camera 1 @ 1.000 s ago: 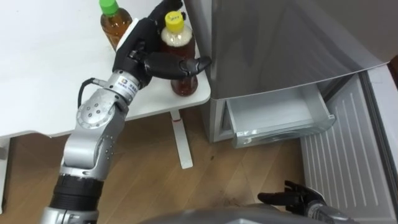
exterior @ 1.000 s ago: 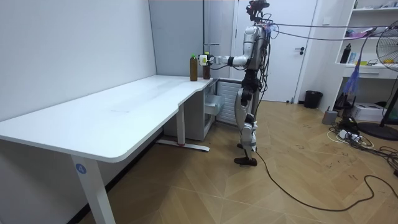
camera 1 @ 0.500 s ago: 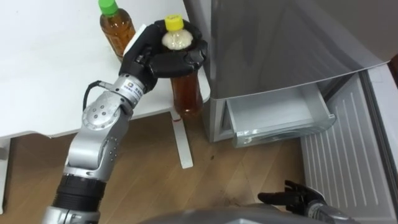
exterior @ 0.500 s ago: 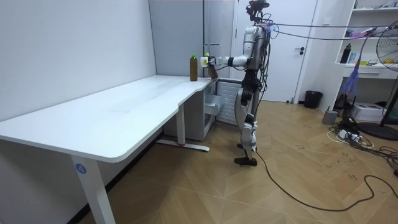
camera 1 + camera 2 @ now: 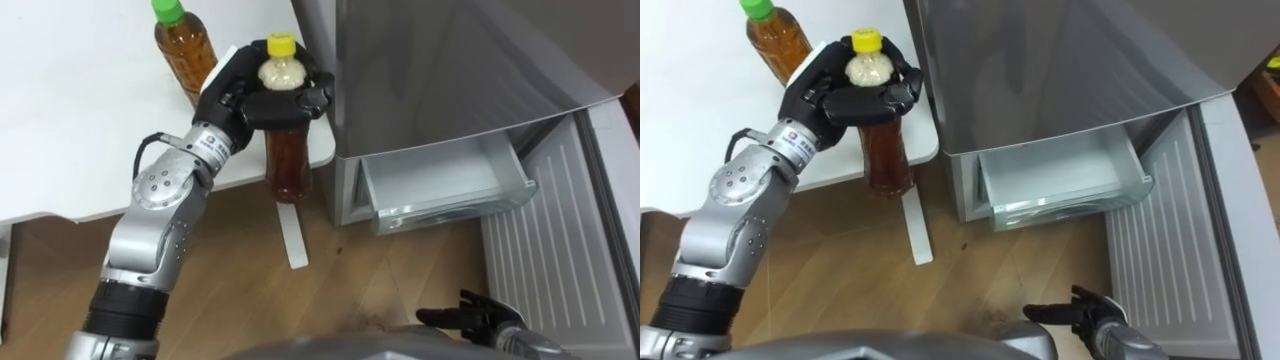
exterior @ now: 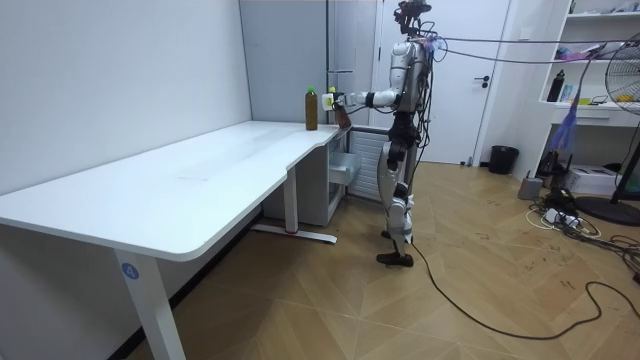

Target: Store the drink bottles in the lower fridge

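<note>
Rightmost stands the grey fridge (image 5: pixel 450 70), its lower door (image 5: pixel 560 250) swung open to the right and a pale drawer (image 5: pixel 440 185) pulled out of the bottom compartment. Left of it is the white desk (image 5: pixel 80 120), whose right end nearly meets the fridge wall; in the room view the robot stands at that far end of the desk, left arm stretched out over it. A green-capped bottle (image 5: pixel 185 45) of brown drink stands upright on the desk, toward its far edge. The yellow-capped bottle (image 5: pixel 287 150) hangs tilted just past the desk's near right corner, close beside the fridge, and its base seems clear of the desktop. The left hand (image 5: pixel 255 90) grasps it, fingers and thumb wrapped round its neck and shoulder. The right hand (image 5: pixel 470 318) is low by the floor, fingers loosely extended and holding nothing.
</note>
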Tool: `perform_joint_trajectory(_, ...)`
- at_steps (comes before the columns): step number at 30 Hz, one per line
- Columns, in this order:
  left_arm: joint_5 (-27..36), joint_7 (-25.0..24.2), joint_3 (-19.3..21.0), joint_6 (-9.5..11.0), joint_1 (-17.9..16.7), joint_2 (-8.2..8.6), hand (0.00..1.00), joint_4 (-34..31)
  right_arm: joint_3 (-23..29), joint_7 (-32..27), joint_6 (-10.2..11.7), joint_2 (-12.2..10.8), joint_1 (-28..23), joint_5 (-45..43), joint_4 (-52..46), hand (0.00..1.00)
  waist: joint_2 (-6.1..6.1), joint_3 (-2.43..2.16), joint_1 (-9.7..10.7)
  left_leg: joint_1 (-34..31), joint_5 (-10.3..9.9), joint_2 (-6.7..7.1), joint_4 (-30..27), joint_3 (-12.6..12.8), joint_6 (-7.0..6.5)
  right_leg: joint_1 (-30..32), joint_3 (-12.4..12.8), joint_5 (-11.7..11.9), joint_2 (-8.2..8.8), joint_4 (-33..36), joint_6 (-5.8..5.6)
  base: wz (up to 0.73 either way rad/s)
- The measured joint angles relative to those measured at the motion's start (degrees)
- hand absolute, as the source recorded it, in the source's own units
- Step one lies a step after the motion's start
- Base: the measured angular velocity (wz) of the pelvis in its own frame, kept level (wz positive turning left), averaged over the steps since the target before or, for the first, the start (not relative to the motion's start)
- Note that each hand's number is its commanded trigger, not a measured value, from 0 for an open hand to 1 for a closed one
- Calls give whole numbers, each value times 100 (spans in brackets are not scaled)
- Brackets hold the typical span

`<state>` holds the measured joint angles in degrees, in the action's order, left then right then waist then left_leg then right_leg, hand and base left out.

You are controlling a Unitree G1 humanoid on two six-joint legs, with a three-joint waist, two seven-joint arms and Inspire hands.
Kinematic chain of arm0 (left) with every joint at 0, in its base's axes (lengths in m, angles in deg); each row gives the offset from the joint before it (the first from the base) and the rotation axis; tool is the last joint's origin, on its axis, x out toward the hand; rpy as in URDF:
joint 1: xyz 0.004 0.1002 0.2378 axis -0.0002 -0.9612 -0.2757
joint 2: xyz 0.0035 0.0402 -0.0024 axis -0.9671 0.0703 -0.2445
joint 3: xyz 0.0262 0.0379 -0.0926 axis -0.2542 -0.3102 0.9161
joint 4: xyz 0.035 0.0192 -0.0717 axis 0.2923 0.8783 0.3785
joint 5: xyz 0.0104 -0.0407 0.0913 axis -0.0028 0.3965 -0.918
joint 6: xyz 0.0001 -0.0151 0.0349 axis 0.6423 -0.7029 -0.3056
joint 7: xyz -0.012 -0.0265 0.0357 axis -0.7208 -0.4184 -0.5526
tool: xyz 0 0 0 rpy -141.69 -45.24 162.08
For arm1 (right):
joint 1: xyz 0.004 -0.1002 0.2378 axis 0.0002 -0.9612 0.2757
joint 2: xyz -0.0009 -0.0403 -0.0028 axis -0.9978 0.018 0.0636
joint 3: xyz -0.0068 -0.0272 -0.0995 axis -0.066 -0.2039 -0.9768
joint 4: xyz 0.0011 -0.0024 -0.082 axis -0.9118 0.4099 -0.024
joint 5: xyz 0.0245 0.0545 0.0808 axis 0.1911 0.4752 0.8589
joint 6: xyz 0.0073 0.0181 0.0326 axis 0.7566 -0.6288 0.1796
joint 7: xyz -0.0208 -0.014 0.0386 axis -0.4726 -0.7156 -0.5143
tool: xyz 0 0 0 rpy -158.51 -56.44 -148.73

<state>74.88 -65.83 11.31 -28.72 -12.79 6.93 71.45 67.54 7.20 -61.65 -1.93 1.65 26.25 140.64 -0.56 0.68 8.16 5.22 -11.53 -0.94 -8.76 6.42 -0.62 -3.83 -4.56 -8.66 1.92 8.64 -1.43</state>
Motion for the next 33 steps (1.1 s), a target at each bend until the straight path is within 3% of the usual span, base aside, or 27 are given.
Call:
perform_joint_trajectory(12, 4, 1, 14, -57, -1, -31, 100, -625, -52, 4, -44, -59, 40, 2, 54, 0, 121, -38, -162, -45, 1, -7, -67, -7, 1, 9, -14, -1, 1, -8, 0, 0)
perform_joint_trajectory(17, 61, -36, -23, -51, -58, 90, 100, -775, -398, -176, -32, -50, 49, 7, 13, 0, 153, -59, -363, -45, 1, -10, -92, -25, 1, -14, -29, 4, -1, 5, 8, 0)
perform_joint_trajectory(20, 57, -30, -57, -10, -330, 198, 100, -782, -571, -188, -31, -53, 98, -47, 10, 0, 149, -62, -502, -60, 1, -8, -92, -43, 1, -10, -49, 4, 0, 6, 8, 3)
perform_joint_trajectory(29, 66, -39, -152, 39, -714, 204, 100, -791, -1045, -27, 39, -126, 225, -684, -354, 0, 149, -63, -835, -107, 1, -11, -121, -147, 5, -19, -232, 8, 13, 12, 13, 6)
perform_joint_trajectory(33, 61, -34, -152, 191, -890, 172, 100, -771, -1356, 85, -17, -116, 207, -1053, -949, 0, 123, -51, -964, -180, 1, -3, -173, -202, 5, 0, -353, 7, 36, 26, 13, 10)
